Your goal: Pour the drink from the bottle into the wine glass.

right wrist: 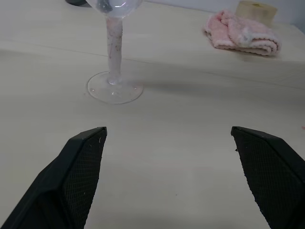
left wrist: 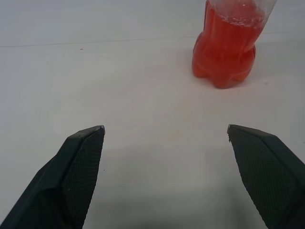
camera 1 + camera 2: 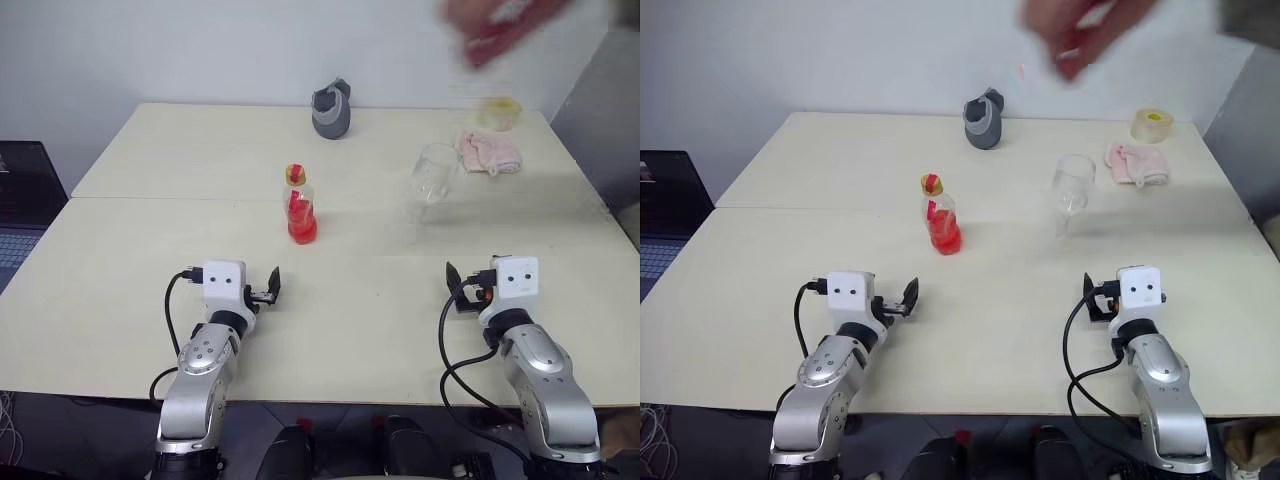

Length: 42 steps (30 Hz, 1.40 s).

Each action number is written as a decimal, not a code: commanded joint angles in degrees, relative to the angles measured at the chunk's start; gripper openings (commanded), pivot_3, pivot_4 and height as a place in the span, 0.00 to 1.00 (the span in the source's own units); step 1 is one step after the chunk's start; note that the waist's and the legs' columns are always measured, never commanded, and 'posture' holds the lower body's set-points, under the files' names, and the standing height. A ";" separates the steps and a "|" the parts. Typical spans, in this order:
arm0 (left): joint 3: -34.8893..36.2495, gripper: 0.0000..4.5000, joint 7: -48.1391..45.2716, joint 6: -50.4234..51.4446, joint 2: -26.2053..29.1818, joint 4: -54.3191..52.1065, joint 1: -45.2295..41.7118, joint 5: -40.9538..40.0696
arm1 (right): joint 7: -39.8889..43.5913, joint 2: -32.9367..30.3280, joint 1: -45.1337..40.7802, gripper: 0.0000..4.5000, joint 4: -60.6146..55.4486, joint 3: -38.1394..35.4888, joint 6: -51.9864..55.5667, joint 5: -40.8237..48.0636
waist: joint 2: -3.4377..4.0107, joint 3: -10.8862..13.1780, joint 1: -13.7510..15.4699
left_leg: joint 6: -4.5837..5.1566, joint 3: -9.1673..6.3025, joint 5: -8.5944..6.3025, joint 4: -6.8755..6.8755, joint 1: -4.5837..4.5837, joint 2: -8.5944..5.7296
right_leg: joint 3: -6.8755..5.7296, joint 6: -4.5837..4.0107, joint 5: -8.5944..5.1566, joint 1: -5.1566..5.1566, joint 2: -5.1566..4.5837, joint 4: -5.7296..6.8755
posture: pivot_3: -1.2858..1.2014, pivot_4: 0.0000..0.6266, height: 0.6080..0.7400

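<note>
The bottle (image 3: pixel 300 207) stands upright mid-table, clear with a red label and yellow cap, its lower body filled with the red drink (image 2: pixel 224 47). To its right the empty wine glass (image 3: pixel 1072 190) stands upright on its round foot (image 1: pixel 114 88). My left gripper (image 3: pixel 268 288) rests open near the table's front, short of the bottle and slightly left of it. Open as well, my right gripper (image 3: pixel 456 283) sits at the front right, short of the glass. Neither gripper touches anything.
A grey cloth object (image 3: pixel 331 110) sits at the table's far edge. A pink cloth (image 3: pixel 489 152) and a roll of tape (image 3: pixel 1151 124) lie at the far right. A person's blurred hand (image 3: pixel 500 25) hovers above the far right. A laptop (image 3: pixel 20 200) is off the table's left.
</note>
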 commanded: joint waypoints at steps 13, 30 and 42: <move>-0.78 0.98 -1.35 -1.05 0.62 -1.02 -0.89 0.18 | 0.30 -0.60 1.18 1.00 -4.12 -1.24 0.38 0.59 | 0.00 0.00 0.00 | 0.00 0.01 0.00 0.00 0.00 0.00 | 0.01 0.00 0.00 0.00 0.00 0.00 | 0.52 0.24 1.00; -1.88 0.98 -2.60 -2.65 1.80 0.54 -2.55 1.54 | 4.76 -2.41 1.85 1.00 -6.56 -0.87 0.45 4.32 | 0.00 0.00 0.00 | 0.01 0.00 -0.01 0.00 0.00 -0.01 | 0.00 0.00 0.00 0.00 0.00 0.00 | 0.52 0.24 1.00; -3.11 0.98 -6.15 -11.82 5.48 10.10 -10.35 3.81 | 33.20 -18.11 0.28 1.00 -4.15 2.04 -7.46 17.54 | -0.03 0.00 -0.07 | 0.09 0.02 -0.05 0.04 0.03 -0.04 | -0.03 0.00 0.00 0.06 0.07 -0.01 | 0.52 0.24 1.00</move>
